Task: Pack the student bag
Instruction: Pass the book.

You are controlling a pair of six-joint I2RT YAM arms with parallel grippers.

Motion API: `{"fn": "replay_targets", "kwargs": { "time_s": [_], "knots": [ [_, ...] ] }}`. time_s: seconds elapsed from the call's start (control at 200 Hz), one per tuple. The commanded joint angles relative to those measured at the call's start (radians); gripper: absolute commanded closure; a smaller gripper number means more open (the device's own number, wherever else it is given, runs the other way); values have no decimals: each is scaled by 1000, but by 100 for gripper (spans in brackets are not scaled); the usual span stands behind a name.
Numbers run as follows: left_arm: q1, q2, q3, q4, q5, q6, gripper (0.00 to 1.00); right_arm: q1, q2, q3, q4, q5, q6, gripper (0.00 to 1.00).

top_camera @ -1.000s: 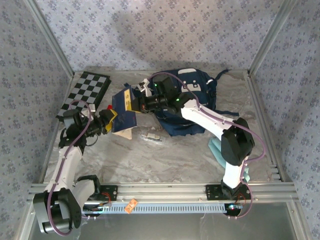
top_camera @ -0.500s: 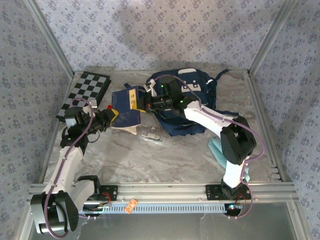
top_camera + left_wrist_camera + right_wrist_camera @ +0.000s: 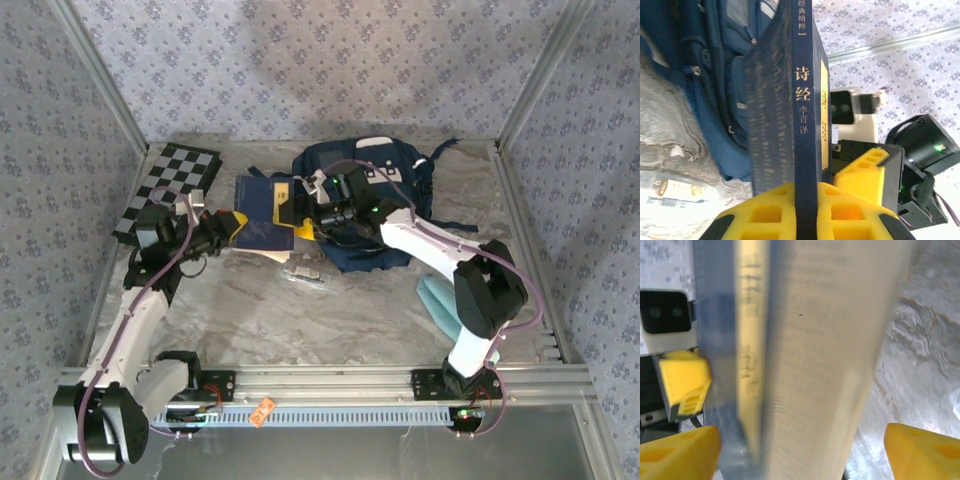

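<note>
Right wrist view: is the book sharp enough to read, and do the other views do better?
Right wrist: the book sits close to the lens and is smeared, its print unreadable. Left wrist: the spine lettering is crisp, the student bag behind it clear too. Top external: evenly lit, soft shadows, no glare.

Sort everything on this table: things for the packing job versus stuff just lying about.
Job: student bag; blue book, clamped in the left gripper.
Lying about, untouched: chessboard; small clear packet; teal item.
</note>
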Motion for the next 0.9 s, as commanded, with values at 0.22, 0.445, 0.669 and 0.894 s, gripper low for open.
{"fn": "replay_targets", "kwargs": {
  "time_s": [0.22,0.445,0.669,0.894],
  "knots": [
    [-134,50,103,146,-143,-48,100,-18,-55,-163,504,-87,307,1],
    [-135,79,117,6,-207,43,100,-34,-119,-202,626,-99,383,21],
    [-138,88,112,-61,-236,96,100,-42,-146,-184,424,-65,232,51],
    [-158,101,113,-35,-209,89,100,-51,-86,-172,397,-80,200,80]
  ]
}}
